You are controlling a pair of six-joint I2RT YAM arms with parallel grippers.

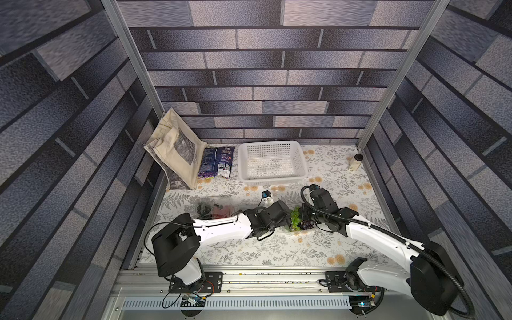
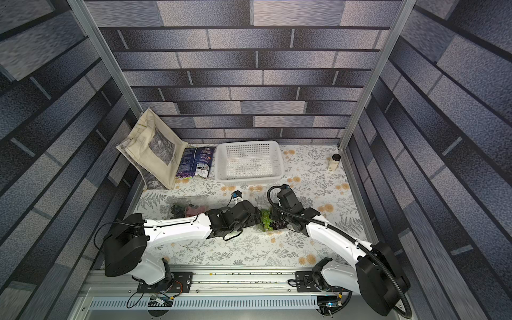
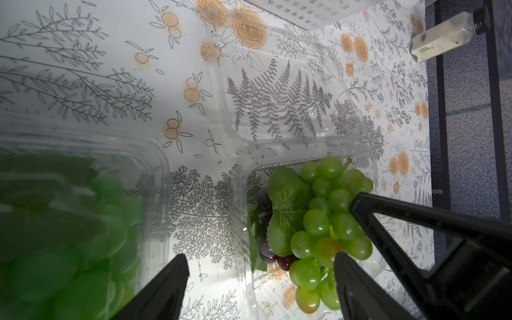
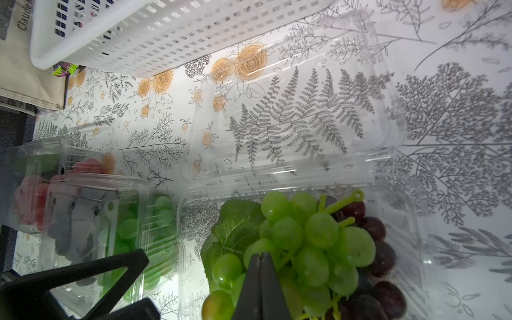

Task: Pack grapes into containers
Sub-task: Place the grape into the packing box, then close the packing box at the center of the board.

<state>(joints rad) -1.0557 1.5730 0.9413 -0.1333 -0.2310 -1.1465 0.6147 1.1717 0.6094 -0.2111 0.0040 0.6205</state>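
An open clear container (image 4: 410, 249) lies at mid-table between my two arms, its lid (image 3: 277, 83) folded flat behind it. It holds a bright green bunch of grapes (image 4: 310, 238) with a leaf and dark purple grapes (image 4: 379, 249); both bunches show in both top views (image 1: 296, 219) (image 2: 265, 220). My right gripper (image 4: 261, 277) is shut, its tips resting on the green bunch. My left gripper (image 3: 260, 277) stands open across that container's wall, one finger (image 3: 352, 285) against the green grapes. A shut container of green grapes (image 4: 138, 235) sits beside it, and another (image 1: 214, 207) holds red and dark grapes.
A white perforated basket (image 1: 273, 163) stands at the back centre, with a snack packet (image 1: 217, 163) and a cloth tote bag (image 1: 174, 149) to its left. A small bottle (image 1: 356, 162) stands by the back right post.
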